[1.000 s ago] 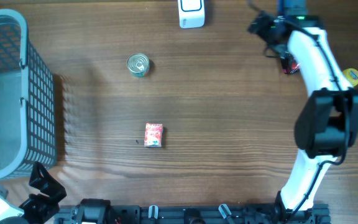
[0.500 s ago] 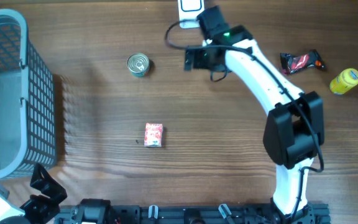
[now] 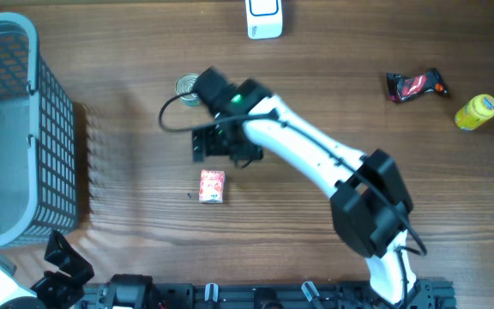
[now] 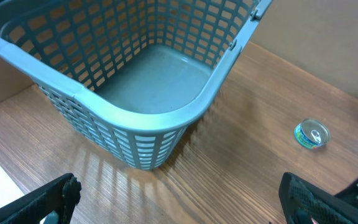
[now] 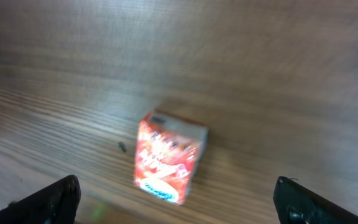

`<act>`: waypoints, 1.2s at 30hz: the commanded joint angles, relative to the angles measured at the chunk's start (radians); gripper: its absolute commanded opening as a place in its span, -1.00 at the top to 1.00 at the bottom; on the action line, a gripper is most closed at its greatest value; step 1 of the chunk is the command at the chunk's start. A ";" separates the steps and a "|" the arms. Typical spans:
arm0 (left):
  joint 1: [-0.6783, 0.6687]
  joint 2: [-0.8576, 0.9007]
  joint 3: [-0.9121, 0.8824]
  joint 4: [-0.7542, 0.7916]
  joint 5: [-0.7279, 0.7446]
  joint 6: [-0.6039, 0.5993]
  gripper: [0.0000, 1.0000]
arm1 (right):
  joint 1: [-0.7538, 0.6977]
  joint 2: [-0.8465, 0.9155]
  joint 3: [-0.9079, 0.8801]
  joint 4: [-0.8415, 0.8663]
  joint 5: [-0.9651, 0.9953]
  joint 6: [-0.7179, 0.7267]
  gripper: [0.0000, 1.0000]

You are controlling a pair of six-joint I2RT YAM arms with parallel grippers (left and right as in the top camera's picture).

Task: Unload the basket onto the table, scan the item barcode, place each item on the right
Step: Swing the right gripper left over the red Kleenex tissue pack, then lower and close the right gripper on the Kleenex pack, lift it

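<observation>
The small red box (image 3: 212,186) lies flat on the wooden table (image 3: 127,137), a little left of centre and towards the near edge, with nothing touching it. In the right wrist view it fills the middle of a blurred picture, and no barcode can be made out on it.

Your right gripper (image 3: 225,148) hangs just beyond the box, on its far side. Its jaws stand wide apart and hold nothing, one finger showing at each lower corner of the right wrist view.

A small metal can (image 3: 187,88) stands upright just past that gripper, partly hidden by the arm in the overhead view. A white device (image 3: 264,17) sits at the far edge of the table, well apart from the box.

A grey mesh basket (image 3: 31,51) takes up the far left. Your left gripper (image 3: 65,260) hangs at the near left corner beside it, jaws wide apart and holding nothing.

Far right, a dark snack packet (image 3: 415,84) lies beside a yellow bottle (image 3: 476,112).
</observation>
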 commanded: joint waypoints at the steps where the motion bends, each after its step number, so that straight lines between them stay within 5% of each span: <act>1: 0.005 -0.002 0.008 -0.004 0.017 -0.014 -1.00 | 0.072 -0.037 -0.055 0.032 0.112 0.172 -1.00; 4: 0.005 -0.002 0.008 -0.006 0.028 -0.014 -1.00 | 0.114 -0.037 -0.090 0.045 0.097 0.111 -1.00; 9: 0.005 -0.002 0.008 -0.010 0.035 -0.014 -1.00 | 0.148 -0.037 -0.096 0.042 0.103 -0.423 -1.00; 12: 0.005 -0.002 0.008 -0.014 0.039 -0.014 -1.00 | 0.148 -0.037 -0.096 -0.058 -0.030 -0.869 -0.99; 15: 0.005 -0.002 0.008 -0.018 0.046 -0.014 -1.00 | 0.146 -0.037 -0.096 -0.111 0.016 -1.047 -1.00; 23: 0.005 -0.002 0.008 -0.020 0.047 -0.014 -1.00 | 0.145 -0.035 -0.098 0.058 -0.019 -1.242 -1.00; 36: 0.005 -0.002 0.008 -0.024 0.047 -0.014 -1.00 | 0.137 0.094 -0.105 0.114 -0.016 -1.273 -1.00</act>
